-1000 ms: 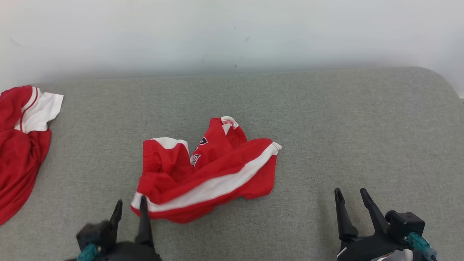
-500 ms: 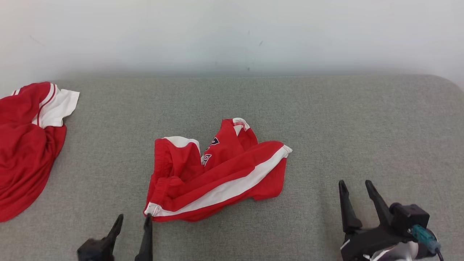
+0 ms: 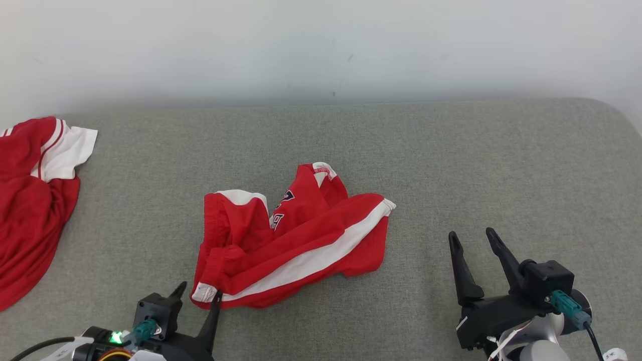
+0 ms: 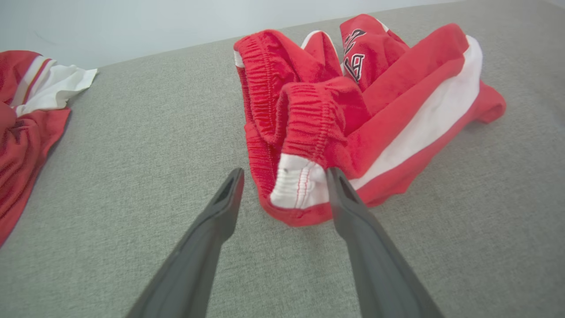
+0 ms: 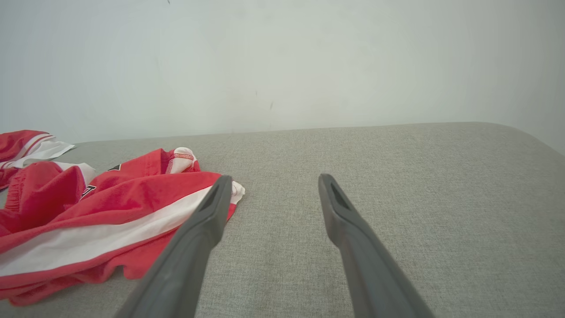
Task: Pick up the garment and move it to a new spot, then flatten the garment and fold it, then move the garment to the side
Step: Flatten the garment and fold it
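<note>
Overhead, from the head view: finds red shorts with a white side stripe crumpled near the middle of the grey upholstered surface, nearer its front edge than the back edge under the pale wall. Finds a second red-and-white garment heaped at the left edge, well apart from the shorts. Places the left tool at the front edge, fingers spread wide, tips at the shorts' near left corner. Places the right tool front right, likewise wide, holding nothing, clear of the cloth.

Along the left wrist: shows the white waistband corner lying between the splayed tips of the left tool, not pinched. Cannot tell whether the finger on that view's right touches it.

Along the right wrist: shows the right tool spread over bare surface, with the shorts off to the left of its fingers.
</note>
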You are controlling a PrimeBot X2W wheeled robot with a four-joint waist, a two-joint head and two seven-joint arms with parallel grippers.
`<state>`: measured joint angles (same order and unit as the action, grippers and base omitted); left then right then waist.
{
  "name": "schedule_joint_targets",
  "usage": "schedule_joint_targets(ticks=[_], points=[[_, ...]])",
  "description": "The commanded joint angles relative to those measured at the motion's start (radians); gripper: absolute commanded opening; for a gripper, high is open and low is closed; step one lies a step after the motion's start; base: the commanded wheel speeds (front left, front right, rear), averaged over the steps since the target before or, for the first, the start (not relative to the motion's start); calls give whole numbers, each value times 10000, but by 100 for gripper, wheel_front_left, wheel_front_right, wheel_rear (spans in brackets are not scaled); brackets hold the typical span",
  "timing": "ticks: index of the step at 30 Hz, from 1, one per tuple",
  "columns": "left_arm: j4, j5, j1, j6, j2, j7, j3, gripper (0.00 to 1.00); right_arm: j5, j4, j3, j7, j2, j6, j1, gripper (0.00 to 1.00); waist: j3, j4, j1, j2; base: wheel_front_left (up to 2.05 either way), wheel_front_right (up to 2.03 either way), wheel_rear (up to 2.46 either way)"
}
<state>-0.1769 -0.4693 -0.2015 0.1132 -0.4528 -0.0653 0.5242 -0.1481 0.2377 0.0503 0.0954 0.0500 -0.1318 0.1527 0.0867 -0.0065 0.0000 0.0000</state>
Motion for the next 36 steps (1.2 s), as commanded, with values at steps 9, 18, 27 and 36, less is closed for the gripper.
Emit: schedule_joint_targets(ticks=[9,18,27,36], points=[[160,-29,-14,-112,-98,-159,184,0,83,88,-43,-49,7,22,12,100,-17,70,0,0,0,0,0],[530,-109,135,48,-99,-243,226,0,-10,1074,203,-1470,15,22,1424,100,164,86,0,0,0,0,0],[573,-19,-504,-84,227,-181,407,0,-52,4205,-235,-2868,7,22,4193,100,940,796,0,0,0,0,0],[338,-27,-936,-194,421,49,465,0,-61,6298,21,-2945,9,22,5425,72,1454,1280,0,0,0,0,0]])
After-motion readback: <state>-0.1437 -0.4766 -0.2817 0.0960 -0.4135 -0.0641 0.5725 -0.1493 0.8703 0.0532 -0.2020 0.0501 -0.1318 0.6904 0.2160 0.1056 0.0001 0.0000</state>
